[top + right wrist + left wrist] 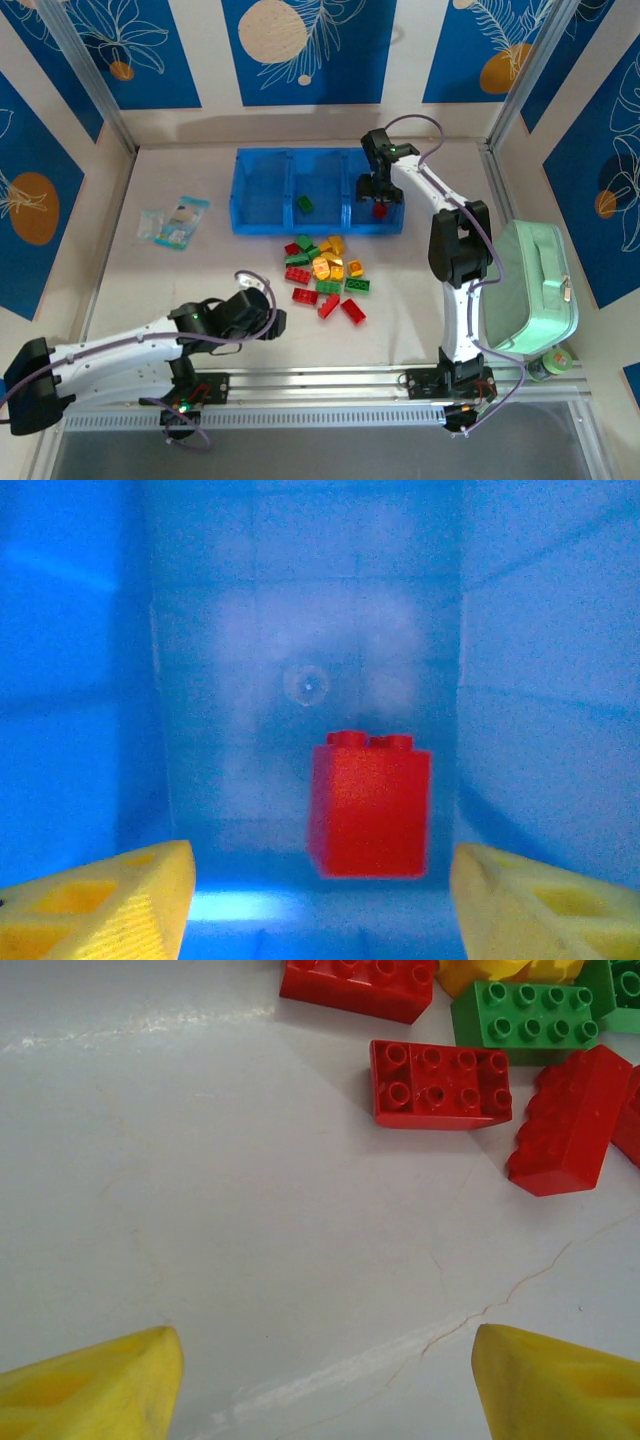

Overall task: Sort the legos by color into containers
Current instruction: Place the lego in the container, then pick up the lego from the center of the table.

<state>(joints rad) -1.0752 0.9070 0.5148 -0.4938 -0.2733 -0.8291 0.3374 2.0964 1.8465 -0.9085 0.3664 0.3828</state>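
Red, green and yellow-orange legos (327, 271) lie in a loose pile mid-table, in front of the blue tray (262, 190) with three compartments. A green brick (305, 204) rests in the middle compartment. A red brick (370, 805) lies on the floor of the right compartment (392, 222), free between the spread fingers of my open right gripper (320, 900), which hovers over it (380, 192). My left gripper (262, 300) is low over bare table left of the pile, open and empty (325, 1385); a red flat brick (440, 1084) and others lie ahead of it.
A pale blue printed packet (175, 221) lies at the left. A mint-green zippered case (530, 285) stands at the right edge beside the right arm, with a small green roll (553, 363) near it. Walls with blue panels enclose the table.
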